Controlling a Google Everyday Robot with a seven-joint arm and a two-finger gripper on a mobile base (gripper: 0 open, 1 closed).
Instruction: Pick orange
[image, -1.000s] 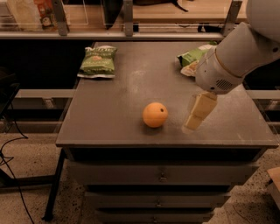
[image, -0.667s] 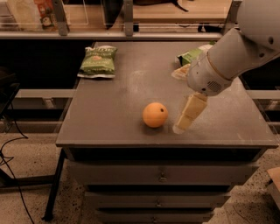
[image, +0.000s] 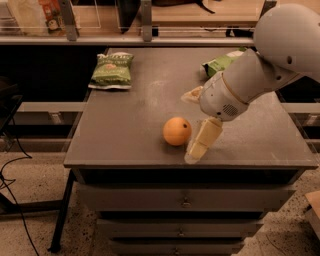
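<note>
The orange (image: 177, 131), a small round fruit with a dark dimple on its right side, sits on the grey table top (image: 135, 105) near the front edge. My gripper (image: 199, 147) hangs from the white arm coming in from the upper right. It is just to the right of the orange, low over the table, with its pale fingers pointing down and to the left. It holds nothing that I can see.
A green snack bag (image: 112, 69) lies at the back left of the table. Another green bag (image: 220, 62) lies at the back right, partly behind my arm. Shelves and a rail stand behind the table, drawers sit below its front edge.
My gripper has moved left and down toward the orange, from well to its right to close beside it. The orange has not moved.
</note>
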